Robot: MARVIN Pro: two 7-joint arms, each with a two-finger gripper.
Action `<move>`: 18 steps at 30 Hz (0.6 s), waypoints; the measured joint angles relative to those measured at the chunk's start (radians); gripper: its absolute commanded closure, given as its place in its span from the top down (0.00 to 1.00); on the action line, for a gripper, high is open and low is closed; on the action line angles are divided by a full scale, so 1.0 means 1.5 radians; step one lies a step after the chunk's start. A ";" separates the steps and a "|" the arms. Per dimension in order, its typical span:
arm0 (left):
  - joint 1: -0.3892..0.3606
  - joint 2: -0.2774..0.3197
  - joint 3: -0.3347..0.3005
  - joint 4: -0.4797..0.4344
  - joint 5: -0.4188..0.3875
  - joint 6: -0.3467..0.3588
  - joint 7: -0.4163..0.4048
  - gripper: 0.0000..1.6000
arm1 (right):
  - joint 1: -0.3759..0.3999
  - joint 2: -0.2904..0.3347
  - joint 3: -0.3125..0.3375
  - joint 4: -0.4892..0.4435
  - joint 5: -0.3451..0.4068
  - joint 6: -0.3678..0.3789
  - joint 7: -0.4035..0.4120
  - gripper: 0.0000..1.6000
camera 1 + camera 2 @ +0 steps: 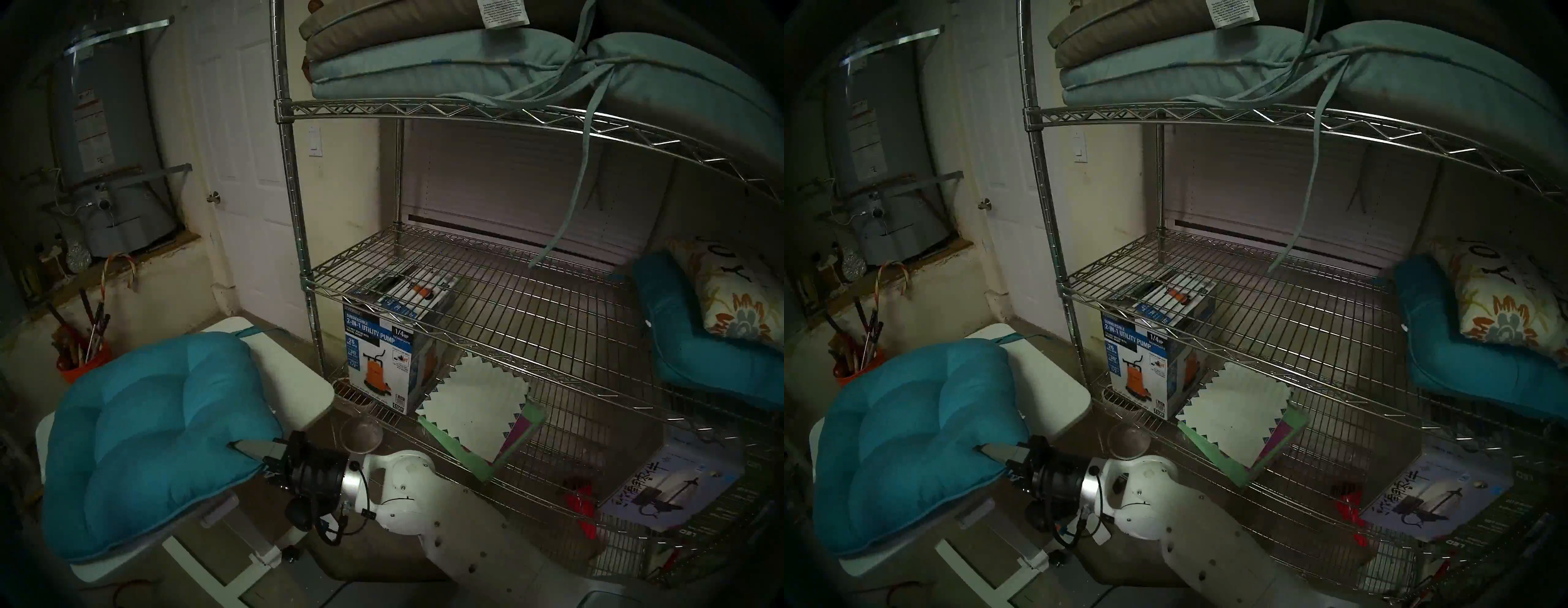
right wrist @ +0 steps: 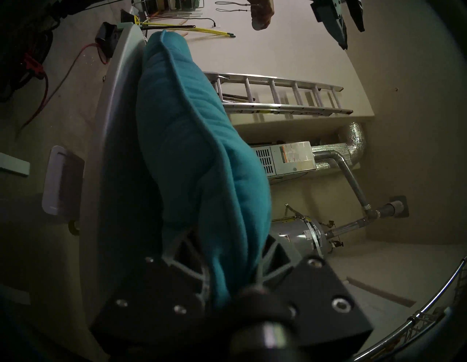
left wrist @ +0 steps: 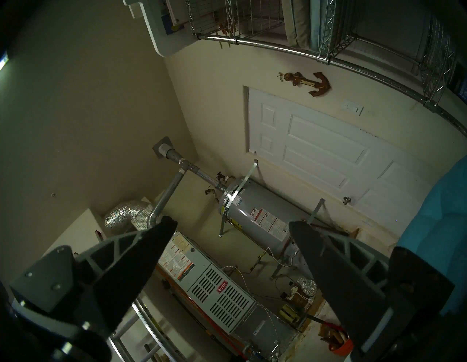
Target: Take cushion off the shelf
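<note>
1. One bright teal cushion [image 1: 157, 437] lies off the shelf [image 1: 488, 297], on the white table [image 1: 297, 382] at the scene's near left; its near edge overhangs the tabletop.
2. The right gripper [image 1: 242, 451] is clamped on the cushion's right edge; in the right wrist view the fabric bunches between the two fingers [image 2: 182, 242].
3. The left gripper [image 3: 231, 227] hangs in the air with its two fingers spread wide apart, nothing between them; beyond it stand one water heater [image 3: 262, 222] and one furnace [image 3: 212, 285].
4. A second teal cushion [image 1: 695, 339] sits at the right end of the middle tier, with one floral pillow [image 1: 734, 293] leaning on it.
5. The top tier carries a stack of pale blue-green and tan flat cushions [image 1: 424, 63]; one long tie [image 1: 577, 191] dangles down toward the middle tier.
6. The bottom tier holds one utility pump box [image 1: 390, 361] at the left, one white zigzag-edged sheet [image 1: 475, 403] beside it, and one lamp box [image 1: 674, 488] at the right.
7. One orange bucket [image 1: 80, 361] of tools stands far left of the table.
</note>
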 measured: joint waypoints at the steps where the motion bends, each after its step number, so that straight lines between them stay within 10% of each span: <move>1: 0.000 0.000 0.000 0.000 0.000 0.000 0.000 1.00 | 0.005 -0.004 -0.002 0.009 -0.001 0.002 -0.002 0.00; 18: 0.000 0.000 0.000 0.000 0.000 -0.001 0.000 1.00 | 0.101 -0.078 -0.010 0.164 -0.046 0.013 -0.031 0.00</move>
